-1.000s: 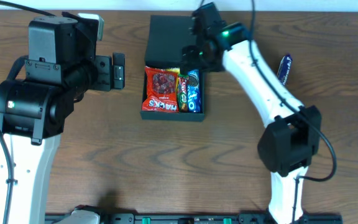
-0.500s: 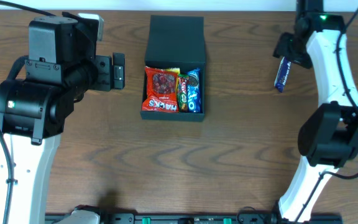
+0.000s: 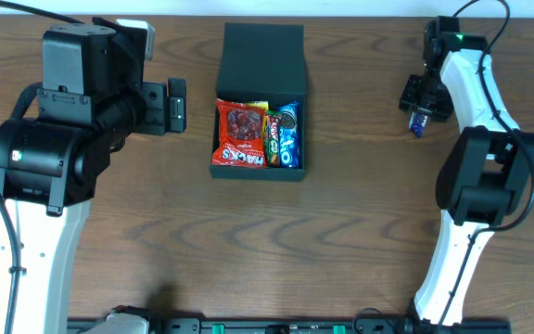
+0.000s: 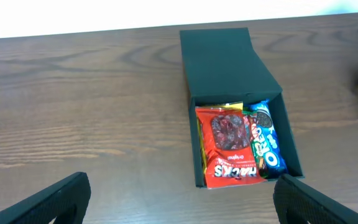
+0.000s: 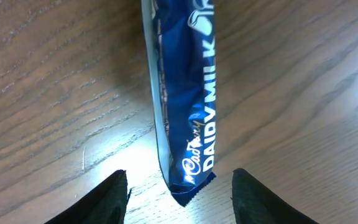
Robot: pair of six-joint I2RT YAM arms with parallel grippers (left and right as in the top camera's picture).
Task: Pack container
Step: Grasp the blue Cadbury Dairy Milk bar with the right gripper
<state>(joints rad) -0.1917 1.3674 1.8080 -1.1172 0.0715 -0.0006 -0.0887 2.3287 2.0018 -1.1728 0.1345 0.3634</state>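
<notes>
Right gripper (image 5: 180, 198), far right: held open astride the end of a glossy blue foil chocolate bar (image 5: 182, 93), apparently untouched. Slippage is risked if only the crimped tip is pinched.

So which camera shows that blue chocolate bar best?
The right wrist view: the chocolate bar fills it, lettering readable. Overhead shows only a small blue tip; left wrist, a sliver at the edge.

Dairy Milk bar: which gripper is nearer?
Right. Right gripper is over the Dairy Milk bar, open, straddling its end; left gripper is far off, beyond the container.
</notes>
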